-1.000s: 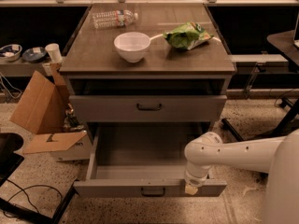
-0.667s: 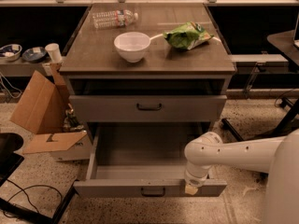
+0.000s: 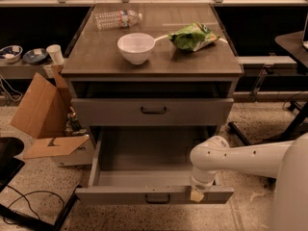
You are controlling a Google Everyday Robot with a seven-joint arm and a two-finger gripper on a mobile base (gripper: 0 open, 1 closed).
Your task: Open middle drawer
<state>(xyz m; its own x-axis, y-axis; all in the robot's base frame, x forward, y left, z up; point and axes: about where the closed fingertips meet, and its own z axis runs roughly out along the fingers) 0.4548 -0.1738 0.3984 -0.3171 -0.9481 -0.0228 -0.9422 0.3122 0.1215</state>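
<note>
Speckled floor, with one grey cabinet at centre.

- Worktop [image 3: 96, 64]: a white bowl [image 3: 136, 47] near the middle. A green bag [image 3: 192, 36] lies at 2 o'clock from the bowl, and a plastic bottle [image 3: 118, 19] lies on its side at 11 o'clock.
- Upper drawer [image 3: 192, 112]: shut, with a dark handle at centre.
- Middle drawer [image 3: 144, 165]: below the upper drawer at 6 o'clock, pulled well out, with its plain grey tray showing.
- My claw [image 3: 197, 195]: at the pulled-out front panel, at 3 o'clock from its loop handle [image 3: 158, 199]. Whether it is open or closed I cannot tell.
- My arm [image 3: 240, 158]: white, entering from 4 o'clock.
- Cardboard box [image 3: 41, 105]: on the floor at 9 o'clock from the cabinet, flaps open.
</note>
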